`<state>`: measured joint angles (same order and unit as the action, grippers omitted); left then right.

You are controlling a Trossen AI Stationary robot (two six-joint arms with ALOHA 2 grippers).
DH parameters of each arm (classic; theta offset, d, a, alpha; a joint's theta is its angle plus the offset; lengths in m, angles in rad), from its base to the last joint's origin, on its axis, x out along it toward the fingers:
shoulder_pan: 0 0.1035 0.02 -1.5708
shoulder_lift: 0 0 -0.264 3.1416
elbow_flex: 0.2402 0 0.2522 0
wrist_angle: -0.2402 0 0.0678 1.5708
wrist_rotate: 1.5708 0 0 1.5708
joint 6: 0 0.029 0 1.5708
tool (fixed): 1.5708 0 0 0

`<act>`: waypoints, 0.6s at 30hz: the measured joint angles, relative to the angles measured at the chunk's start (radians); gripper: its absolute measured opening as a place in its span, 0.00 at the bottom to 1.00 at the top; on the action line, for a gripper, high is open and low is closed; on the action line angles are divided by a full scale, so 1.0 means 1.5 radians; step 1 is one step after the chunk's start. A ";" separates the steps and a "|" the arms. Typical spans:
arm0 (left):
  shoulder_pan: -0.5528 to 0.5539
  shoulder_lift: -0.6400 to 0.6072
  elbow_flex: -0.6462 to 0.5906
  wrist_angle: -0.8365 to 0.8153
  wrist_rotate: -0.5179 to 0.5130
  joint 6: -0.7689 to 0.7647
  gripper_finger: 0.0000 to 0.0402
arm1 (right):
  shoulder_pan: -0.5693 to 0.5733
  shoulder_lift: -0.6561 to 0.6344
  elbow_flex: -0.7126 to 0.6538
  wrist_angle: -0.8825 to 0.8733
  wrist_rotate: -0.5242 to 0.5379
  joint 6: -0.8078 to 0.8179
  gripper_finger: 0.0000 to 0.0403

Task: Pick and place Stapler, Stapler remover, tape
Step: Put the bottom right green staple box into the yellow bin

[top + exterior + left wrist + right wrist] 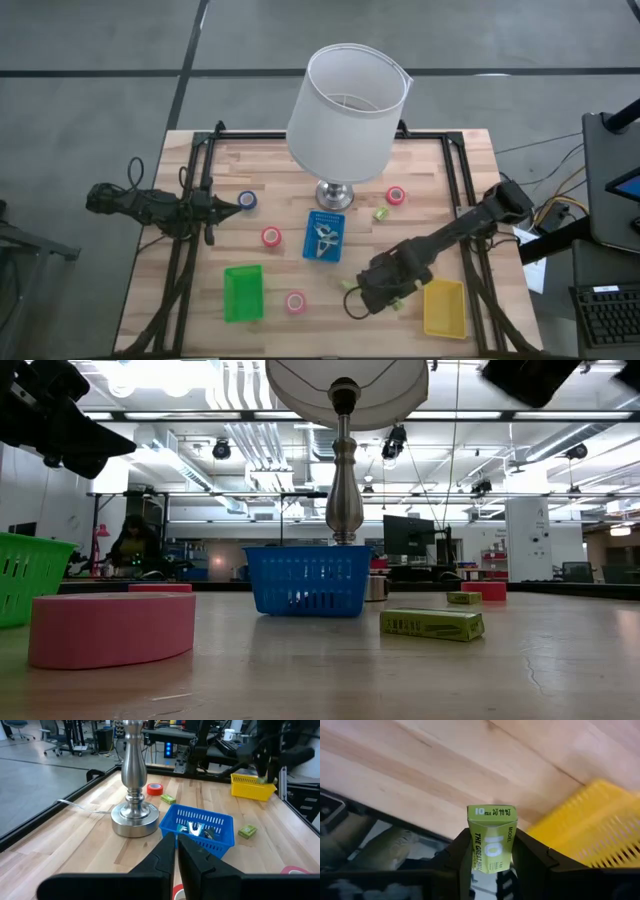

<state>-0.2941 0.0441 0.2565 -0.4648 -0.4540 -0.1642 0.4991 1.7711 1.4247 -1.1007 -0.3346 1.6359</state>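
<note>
My right gripper (392, 296) hangs above the table's near right part, beside the yellow bin (444, 308), and is shut on a small lime-green box (491, 837). My left gripper (176, 851) is shut and raised over the table's left side, its tip next to the blue tape roll (247, 201). Three red tape rolls (271, 237) (295, 301) (396, 195) lie flat on the wood. Two more lime boxes (432, 623) (463, 597) lie on the table. The blue bin (324, 236) holds metal pieces (197, 830). My right gripper pinches the lime-green box by its two long side faces (476, 851), one finger on each. The printed end of the box (491, 812) sticks out beyond the fingertips. The box is lifted clear, with the wood and the yellow bin (590, 835) below it.
A lamp with a metal base (336, 194) and a wide white shade (345, 110) stands at the table's far middle, right behind the blue bin. A green bin (243, 293) sits near the front left. Black rails (200, 160) run along both sides.
</note>
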 joint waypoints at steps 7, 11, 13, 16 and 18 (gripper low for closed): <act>0.000 0.000 0.000 0.000 0.000 0.000 0.06 | 0.046 -0.047 0.012 -0.066 0.021 0.107 0.28; 0.000 0.000 0.000 0.000 0.000 0.000 0.06 | 0.088 -0.065 0.005 -0.077 0.024 0.185 0.28; 0.000 0.000 0.000 0.000 0.000 0.000 0.06 | 0.115 -0.069 0.002 -0.082 0.032 0.229 0.28; 0.000 0.000 0.000 0.000 0.000 0.000 0.06 | 0.151 -0.068 -0.006 -0.085 0.033 0.288 0.28; 0.000 0.000 0.000 0.000 0.000 0.000 0.06 | 0.171 -0.068 -0.010 -0.081 0.033 0.329 0.28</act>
<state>-0.2941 0.0441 0.2565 -0.4652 -0.4538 -0.1640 0.7555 1.6684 1.4102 -1.2221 -0.2854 2.1299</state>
